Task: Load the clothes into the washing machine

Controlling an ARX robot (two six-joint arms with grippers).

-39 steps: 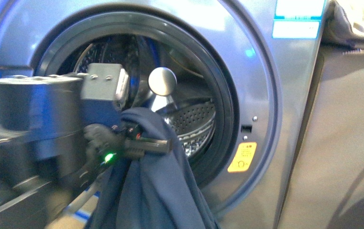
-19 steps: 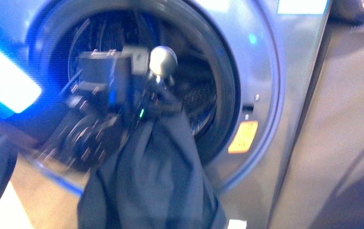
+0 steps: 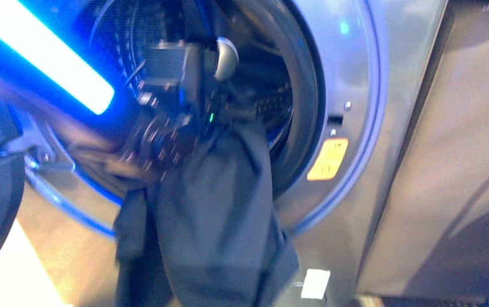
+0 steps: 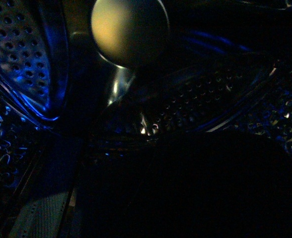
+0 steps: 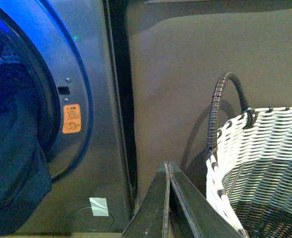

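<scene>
clothes (image 3: 216, 204) | pinched in left jaws | draping out of washing machine (image 3: 357, 70) porthole

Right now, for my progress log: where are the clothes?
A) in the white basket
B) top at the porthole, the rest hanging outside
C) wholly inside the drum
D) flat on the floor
B: the clothes hang from the left gripper at the porthole and trail down the front of the washing machine.
</scene>
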